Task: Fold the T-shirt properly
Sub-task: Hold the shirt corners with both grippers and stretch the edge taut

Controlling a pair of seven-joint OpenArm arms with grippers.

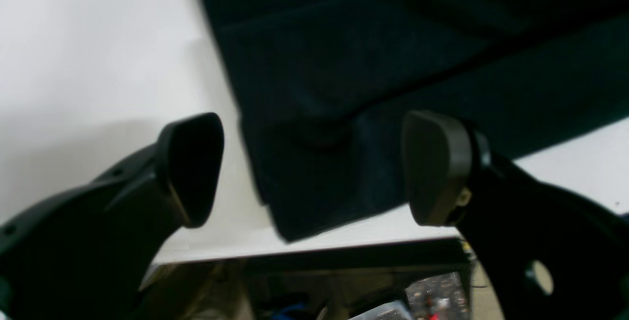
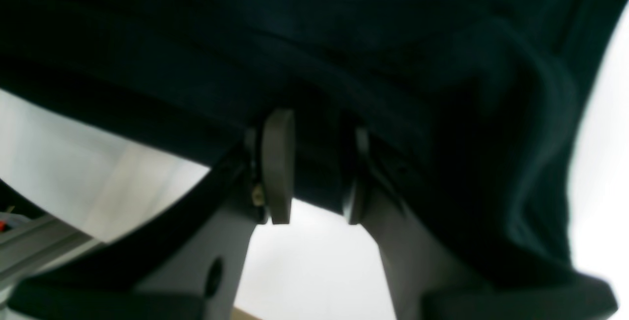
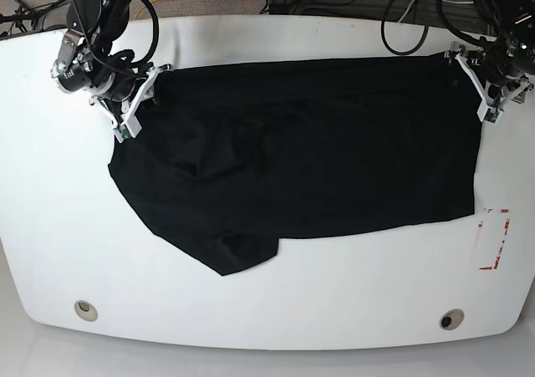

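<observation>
The big plain black soft-fabric T-shirt (image 3: 309, 155) is spread over the far half of the white rounded tabletop (image 3: 251, 310), its far edge running along close to the tabletop's far edge and a rumpled flap hanging down toward the near-left part. The right arm comes in over the far-left corner, wrist angled down and inward, and its end effector (image 2: 314, 167) is pinched tight on the cloth: in the right wrist view a fold of the shirt sits squeezed between the two grey pads (image 2: 277, 162), with more fabric draped above and to the side. So that one's clamped on the shirt at its far-left corner. The left arm reaches in over the far-right corner, wrist tipped down at the shirt's far-right corner. Its end effector (image 1: 314, 167) is spread wide, the dark pads (image 1: 435, 162) well apart with the shirt's corner lying flat on the tabletop between them, and neither pad looks to be touching the cloth. Near the right edge of the tabletop there's a red rectangular outline marking (image 3: 493, 239), just beside the shirt's near-right corner but not covered by it.
</observation>
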